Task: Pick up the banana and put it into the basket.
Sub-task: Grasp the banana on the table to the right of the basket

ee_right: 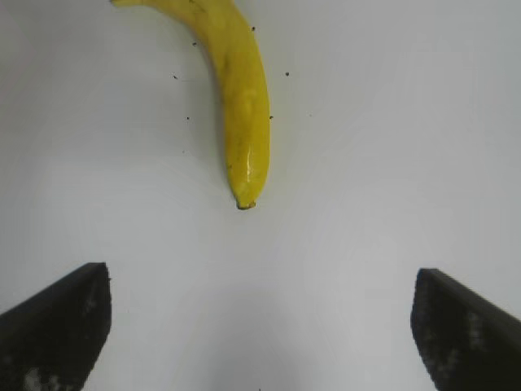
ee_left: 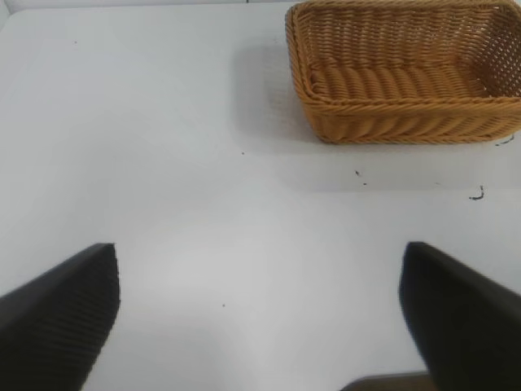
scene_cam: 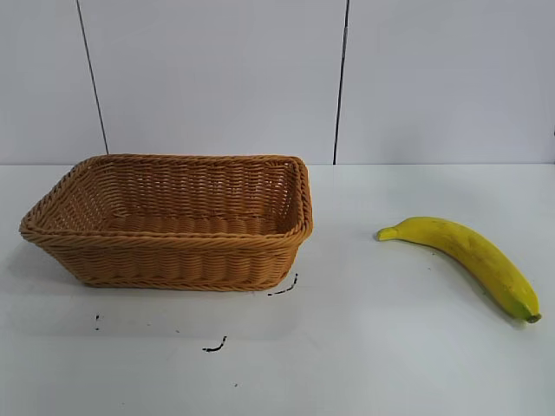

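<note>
Wicker dominates the scene: the basket [scene_cam: 169,221] sits on the white table [scene_cam: 364,364] at the left side of the exterior view, and we see nothing inside it. Well apart from it, toward the right, the banana [scene_cam: 468,256] lies flat on the table, its stalk end turned toward the basket and its greenish tip toward the near right corner. A few small black marks [scene_cam: 217,347] dot the surface in front of the basket.

Neither arm appears in the exterior view. From the left wrist we look across bare table to the basket; the left gripper [ee_left: 260,314] hangs with its fingers spread wide, holding nothing. From the right wrist we look at the banana ahead, tip pointing back at the camera — the right gripper [ee_right: 260,326] is likewise spread wide and unloaded, short of the fruit and not touching it.

We judge the task to be at its very start. Nothing has been grasped and the basket has taken nothing in. All of it is left: the right gripper, the nearer one by our reading, would have to reach the banana, close across its body, lift it, carry it over the braided rim and let go inside.
</note>
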Robot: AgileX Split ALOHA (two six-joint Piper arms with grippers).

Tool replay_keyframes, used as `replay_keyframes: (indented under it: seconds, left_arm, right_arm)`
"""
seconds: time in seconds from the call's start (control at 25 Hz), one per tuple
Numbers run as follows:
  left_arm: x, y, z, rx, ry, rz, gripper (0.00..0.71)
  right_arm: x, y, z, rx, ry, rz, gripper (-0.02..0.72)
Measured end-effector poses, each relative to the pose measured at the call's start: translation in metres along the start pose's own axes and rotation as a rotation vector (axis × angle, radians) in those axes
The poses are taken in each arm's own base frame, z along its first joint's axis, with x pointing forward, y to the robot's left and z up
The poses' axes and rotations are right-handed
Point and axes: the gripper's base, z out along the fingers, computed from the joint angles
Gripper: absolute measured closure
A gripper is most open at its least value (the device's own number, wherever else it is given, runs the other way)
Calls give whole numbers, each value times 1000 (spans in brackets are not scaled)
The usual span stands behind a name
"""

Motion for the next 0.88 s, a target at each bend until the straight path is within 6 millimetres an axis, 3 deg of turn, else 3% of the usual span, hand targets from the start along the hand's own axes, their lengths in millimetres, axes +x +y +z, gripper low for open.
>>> replay_keyframes:
  seconds: [0.36,0.88]
  left_arm:
    - [0,0,0,0,0,0,17]
    - [0,0,0,0,0,0,17]
  right_arm:
    - [-57,23,52,-26,21,-209,13]
    - [-63,24,156,-23,135,-164,13]
